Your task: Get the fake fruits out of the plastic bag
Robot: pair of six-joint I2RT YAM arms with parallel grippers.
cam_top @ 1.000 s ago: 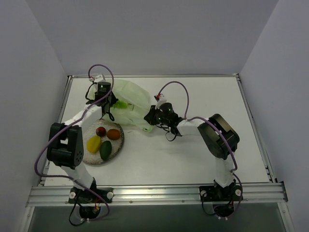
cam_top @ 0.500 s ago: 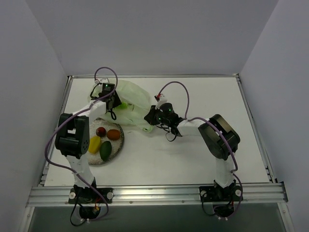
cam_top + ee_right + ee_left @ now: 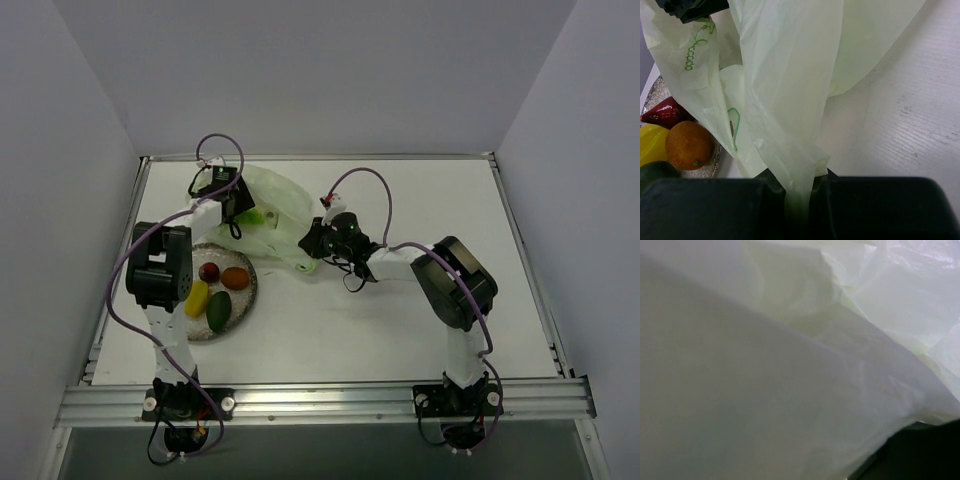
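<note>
Nearest the arm bases, on the left side of the white table, a round grey speckled plate is carrying four glossy plastic pieces: a pointed dark green fruit and an elongated yellow fruit at the near side, with a rounded orange fruit and a dark red fruit just behind them. Beyond the plate's far edge, the plastic bag is lying in a crumpled mound of thin, pale green, translucent film, creased and faintly shiny, with green printing on one fold. At its right end the right gripper is pinching a twisted strip of this film tightly between its dark fingers, and the film is fanning out wide from there. Farther back, at the bag's left end, the left gripper is pressing into the film; its wrist camera is showing almost nothing but wrinkled, milky plastic, so whether its jaws are open or closed cannot be told. Just beside it, a light green fruit is showing through the film, inside the bag.
</note>
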